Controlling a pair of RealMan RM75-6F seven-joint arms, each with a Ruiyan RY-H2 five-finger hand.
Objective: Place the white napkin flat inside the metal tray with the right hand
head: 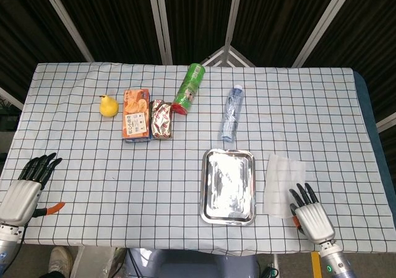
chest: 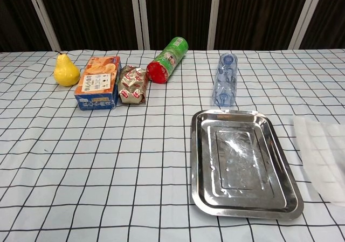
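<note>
The white napkin lies flat on the checked cloth, just right of the metal tray, and is turned a little askew. My right hand sits at the table's near edge with its fingers stretched out, and its fingertips rest on the napkin's near right corner. It is closing on the napkin's edge. In the chest view the napkin shows at the right edge beside the tray, and the hand is out of frame. My left hand hovers at the near left corner, fingers extended, holding nothing.
A clear water bottle lies behind the tray. Further back left are a green can, a foil packet, an orange box and a yellow pear. The table's near edge lies just beyond my right hand.
</note>
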